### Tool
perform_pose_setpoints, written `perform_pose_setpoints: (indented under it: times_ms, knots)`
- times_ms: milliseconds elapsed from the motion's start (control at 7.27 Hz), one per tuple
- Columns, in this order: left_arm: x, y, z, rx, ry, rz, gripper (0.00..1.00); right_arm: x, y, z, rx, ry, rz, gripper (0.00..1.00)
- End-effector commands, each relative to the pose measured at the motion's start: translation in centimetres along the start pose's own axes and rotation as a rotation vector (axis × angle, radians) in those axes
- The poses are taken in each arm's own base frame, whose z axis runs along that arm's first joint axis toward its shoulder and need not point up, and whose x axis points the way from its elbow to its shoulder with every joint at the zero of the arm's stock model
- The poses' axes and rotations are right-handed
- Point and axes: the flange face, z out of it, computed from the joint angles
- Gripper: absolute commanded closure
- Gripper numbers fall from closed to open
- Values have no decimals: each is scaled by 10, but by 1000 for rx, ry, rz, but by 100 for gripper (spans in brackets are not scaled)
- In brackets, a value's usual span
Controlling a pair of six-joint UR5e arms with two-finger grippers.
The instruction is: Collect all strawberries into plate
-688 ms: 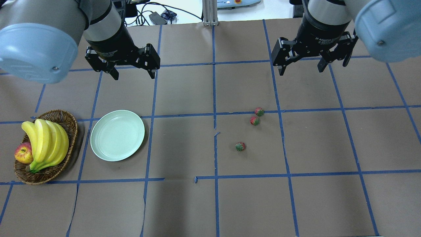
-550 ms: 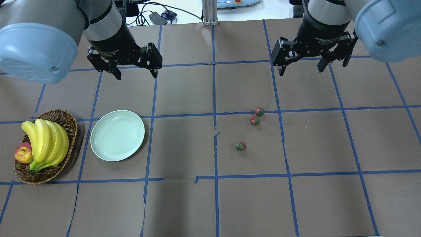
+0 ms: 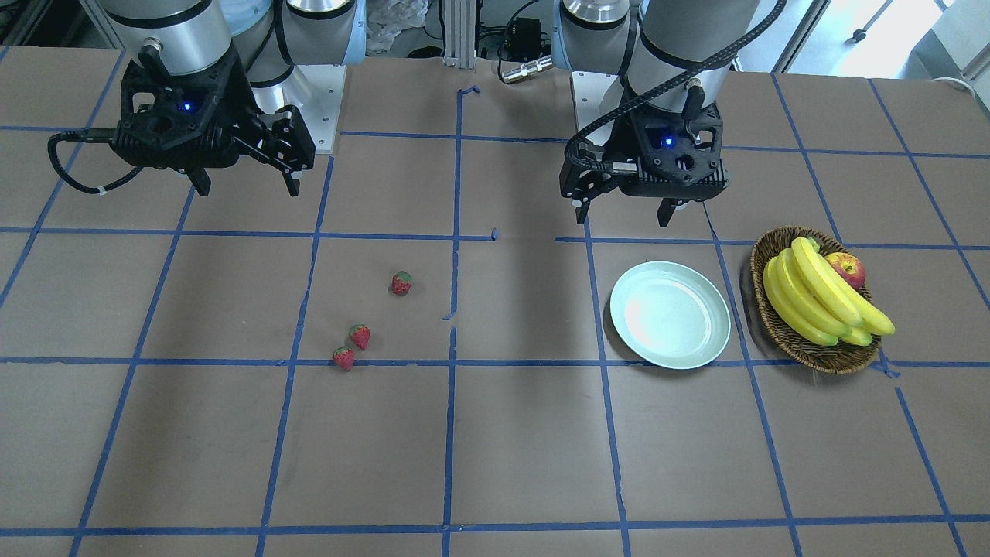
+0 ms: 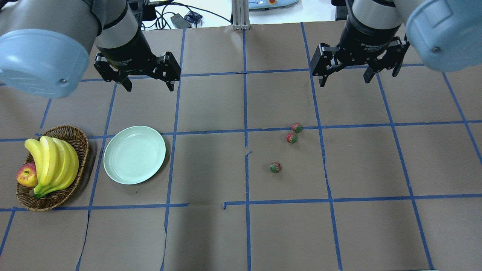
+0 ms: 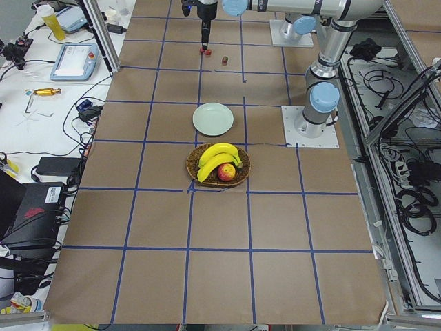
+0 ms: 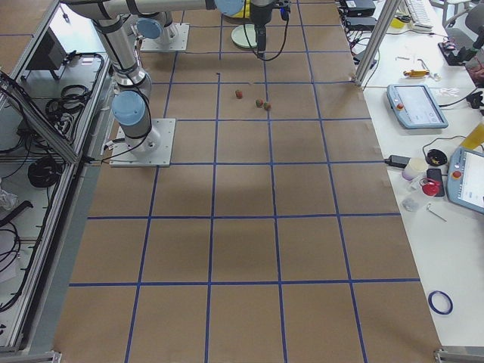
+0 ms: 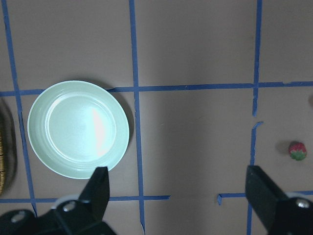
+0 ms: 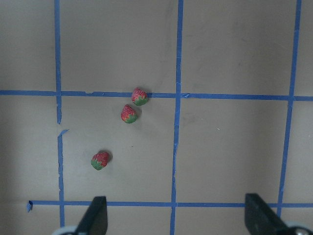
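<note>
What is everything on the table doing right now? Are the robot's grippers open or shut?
left gripper: open, empty, in the air.
right gripper: open, empty, in the air.
plate: empty, flat on the table.
strawberries: all three lying on the table, none in the plate.
basket: holds bananas and an apple.

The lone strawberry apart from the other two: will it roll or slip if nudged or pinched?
The lone strawberry looks small, rounded and tapered, so a nudge would probably roll it in a curve. It lies on flat brown paper with nothing near to stop it. An off-centre pinch might squeeze it out sideways.
</note>
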Motion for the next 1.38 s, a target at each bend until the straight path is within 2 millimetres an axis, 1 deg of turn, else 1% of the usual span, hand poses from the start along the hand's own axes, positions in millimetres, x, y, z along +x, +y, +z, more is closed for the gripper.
perform_pose_setpoints:
  times_ms: [0,275,413,550,688,826,1239]
  knots:
    - [-3,7,-4,5,-19,-11,0,0,0,-1,2,-2,0,0]
    - [-2,10,-6,-4,-3,-15,0,0,0,-1,2,0,0,0]
    - [-7,9,-9,-25,-6,-23,0,0,0,-1,2,-2,2,0]
    - [-7,11,-11,-50,2,-30,0,-1,0,-1,2,-2,0,0]
    - [3,13,-16,-64,104,-40,0,-1,0,0,0,-2,0,0]
    - [10,11,-20,-66,191,-36,0,-1,0,0,0,-2,0,0]
    - [6,11,-19,-57,160,-12,0,-1,0,2,-5,0,0,0]
